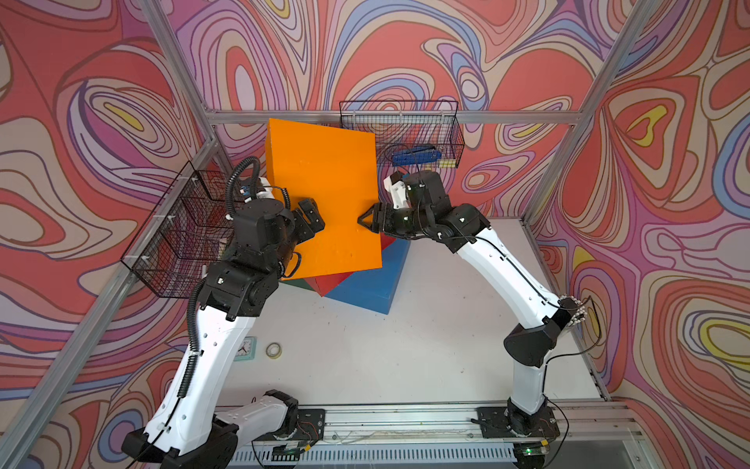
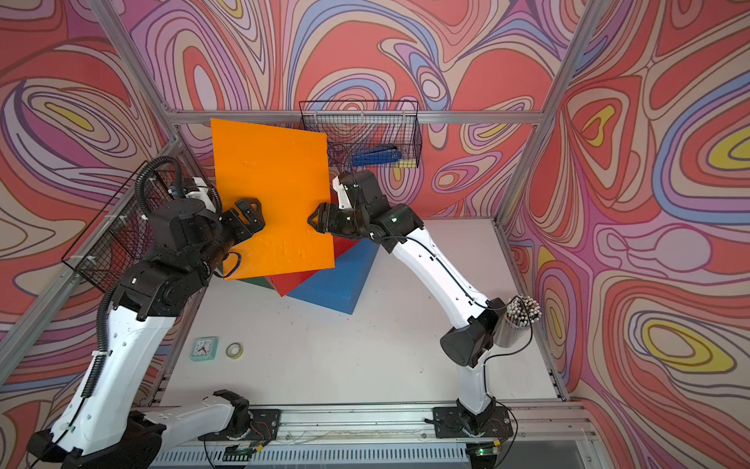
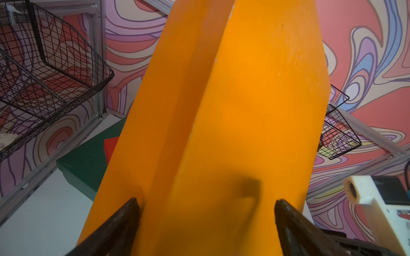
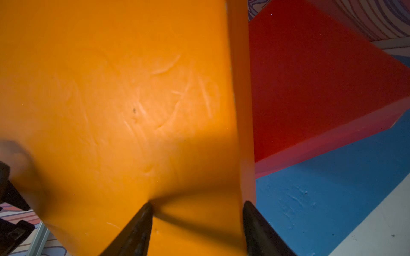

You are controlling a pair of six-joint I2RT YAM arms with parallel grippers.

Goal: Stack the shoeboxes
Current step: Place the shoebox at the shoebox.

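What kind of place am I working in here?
Probably a robot test cell, not a home: an aluminium frame holding swirl-printed wall panels, two robot arms mounted on a rail along a white tabletop, and wire baskets hung on the frame.

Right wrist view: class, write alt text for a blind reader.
An orange shoebox fills most of the frame, the two dark fingers of the right claw in front of it. Beyond it, a red shoebox lies on a blue shoebox.
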